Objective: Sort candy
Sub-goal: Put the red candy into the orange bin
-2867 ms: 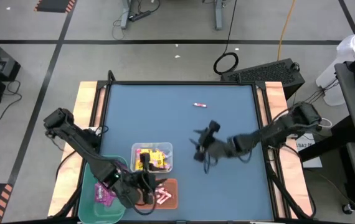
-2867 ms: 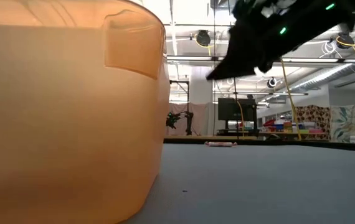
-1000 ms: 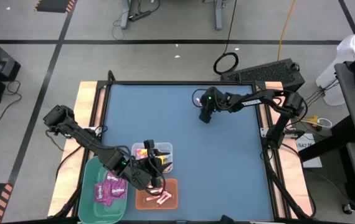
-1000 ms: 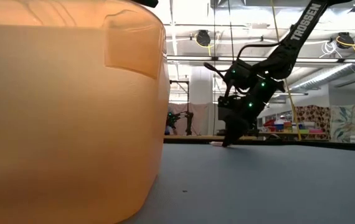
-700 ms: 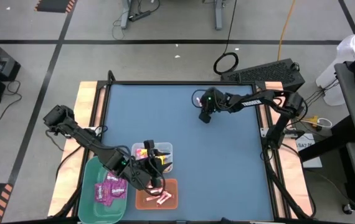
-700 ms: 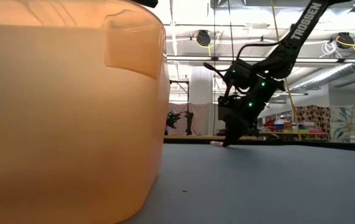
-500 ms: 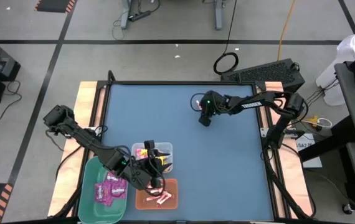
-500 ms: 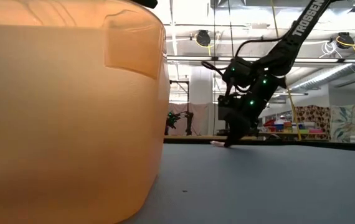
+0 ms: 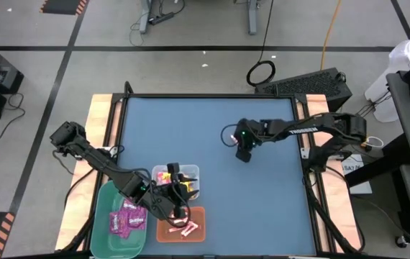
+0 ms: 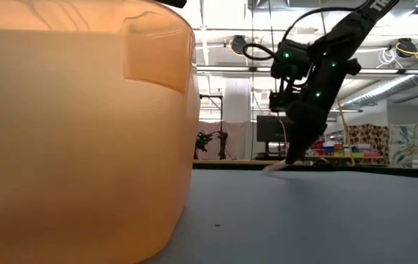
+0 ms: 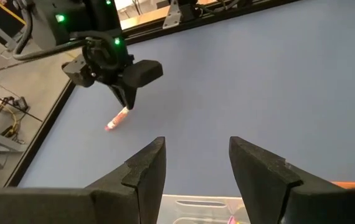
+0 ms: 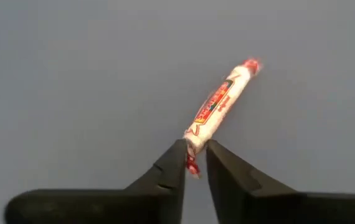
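In the high view, 3 bins are sitting at the lower left of the table point(image 9: 212, 216): a green bin point(image 9: 119, 219) holding magenta square packets point(image 9: 127, 218), an orange bin point(image 9: 183, 228) with pink-and-white sticks point(image 9: 188, 230) lying in it, and just above them a clear bin point(image 9: 178, 181) holding yellow square packets point(image 9: 180, 183). The left gripper point(image 9: 177, 188) is hovering over the clear and orange bins, its 2 fingers point(image 11: 143, 171) standing spread apart with nothing between them, as the left wrist view is showing. In the low view the orange bin point(image 10: 77, 132) is filling the left half of the frame.

Farther up, right of the table's centre, the right gripper point(image 9: 244, 154) is pointing down at the blue surface. Its fingers are pressed in on the end of 1 candy stick point(image 12: 218, 106), white with red print, which is sticking out diagonally from the tips in the right wrist view. In the left wrist view the candy stick point(image 11: 118, 119) is slanting down from the right gripper point(image 11: 127, 102) toward the tabletop at the upper left of the frame. In the low view the stick point(image 10: 276, 167) is showing at the fingertips of the right gripper point(image 10: 294, 158), right of centre, low against the far edge of the table.
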Motion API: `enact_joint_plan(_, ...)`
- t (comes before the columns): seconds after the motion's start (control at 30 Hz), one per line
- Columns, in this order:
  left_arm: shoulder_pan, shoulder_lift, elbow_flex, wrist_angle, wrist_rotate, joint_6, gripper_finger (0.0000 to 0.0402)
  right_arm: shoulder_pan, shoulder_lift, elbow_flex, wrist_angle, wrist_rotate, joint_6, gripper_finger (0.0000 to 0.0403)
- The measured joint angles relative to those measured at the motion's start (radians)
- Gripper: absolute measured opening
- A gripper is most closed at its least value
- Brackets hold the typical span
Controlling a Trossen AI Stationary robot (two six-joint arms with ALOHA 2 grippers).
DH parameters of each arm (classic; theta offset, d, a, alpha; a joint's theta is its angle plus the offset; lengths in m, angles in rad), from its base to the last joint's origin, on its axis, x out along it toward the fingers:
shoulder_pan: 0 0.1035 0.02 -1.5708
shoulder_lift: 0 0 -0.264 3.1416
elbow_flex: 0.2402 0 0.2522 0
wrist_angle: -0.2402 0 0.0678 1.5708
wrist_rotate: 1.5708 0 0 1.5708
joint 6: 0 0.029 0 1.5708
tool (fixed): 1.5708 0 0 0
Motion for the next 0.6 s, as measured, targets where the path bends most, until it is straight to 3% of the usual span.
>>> enact_joint_plan(0.37,0.0,0.0,0.0,0.028,0.04,0.0,0.0183,0.02,-0.002,0.0,0.042,0.135,0.063,0.0199)
enact_joint_plan(0.6,0.0,0.0,0.0,0.027,0.041,0.0,0.0183,0.024,0.049,-0.024,0.175,0.16,0.087,0.0223)
